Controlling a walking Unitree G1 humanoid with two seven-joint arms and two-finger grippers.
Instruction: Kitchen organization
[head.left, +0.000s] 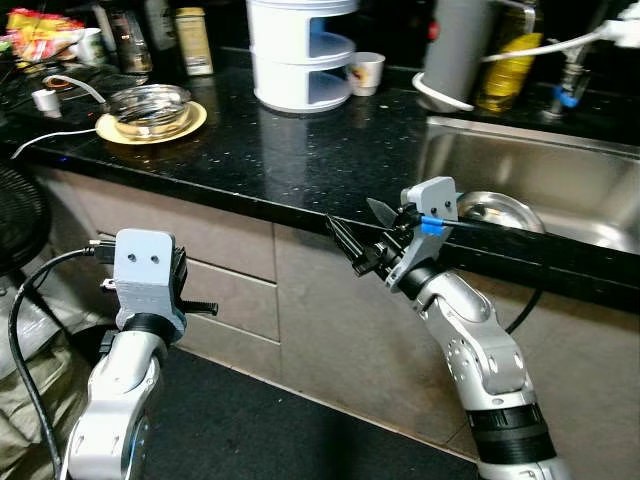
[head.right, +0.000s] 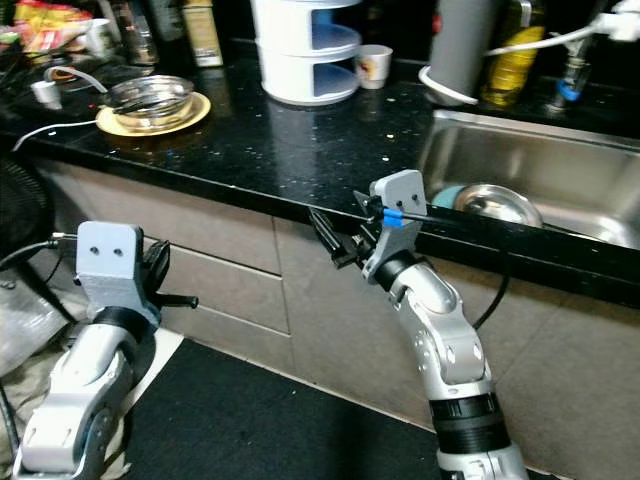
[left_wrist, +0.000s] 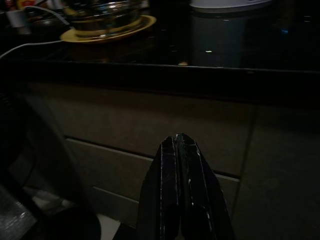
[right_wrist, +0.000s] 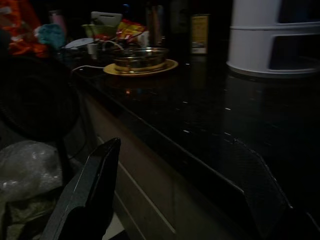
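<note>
Glass bowl (head.left: 150, 108) on yellow plate (head.left: 190, 125), upright, black countertop (head.left: 300, 160)

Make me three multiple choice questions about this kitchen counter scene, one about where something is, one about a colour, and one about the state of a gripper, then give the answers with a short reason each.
1. Where does the glass bowl stand?
A. in the sink
B. on a yellow plate on the counter
C. on the floor

2. What colour is the countertop?
A. white
B. wooden brown
C. speckled black

3. How are the fingers of the right gripper?
A. spread open
B. closed on a cup
C. closed on a cable

Answers:
1. B, the bowl rests on the yellow plate on the counter's left part.
2. C, the surface is black with fine pale flecks.
3. A, the right wrist view shows one finger far from the other with nothing between them, held at the counter's front edge.
</note>
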